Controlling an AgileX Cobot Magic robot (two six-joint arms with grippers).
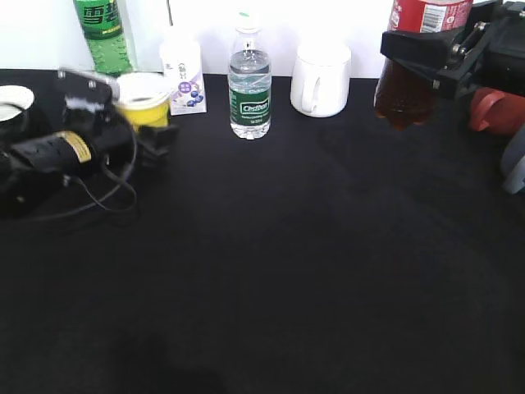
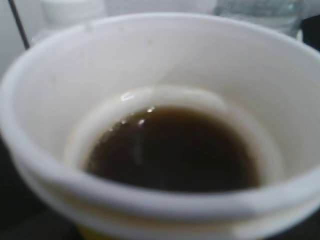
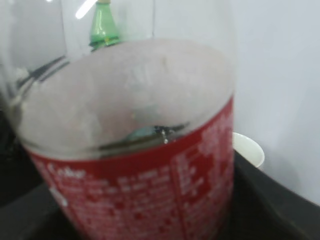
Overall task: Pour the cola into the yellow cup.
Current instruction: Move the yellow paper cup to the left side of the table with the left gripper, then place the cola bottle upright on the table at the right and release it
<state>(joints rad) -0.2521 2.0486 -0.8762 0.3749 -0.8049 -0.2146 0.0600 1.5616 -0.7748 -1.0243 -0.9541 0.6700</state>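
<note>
Now cola aloft — yellow cup holds some.

Worktop: black cloth surface.
Green soda bottle: upright at the back left, against the white wall.
Small white carton: blue and purple print, standing right of the green bottle.
Water bottle: clear, green label, upright at back centre.
White handled mug: right of the water bottle, apart from it.
Red mug: far right edge, partly hidden.
</note>
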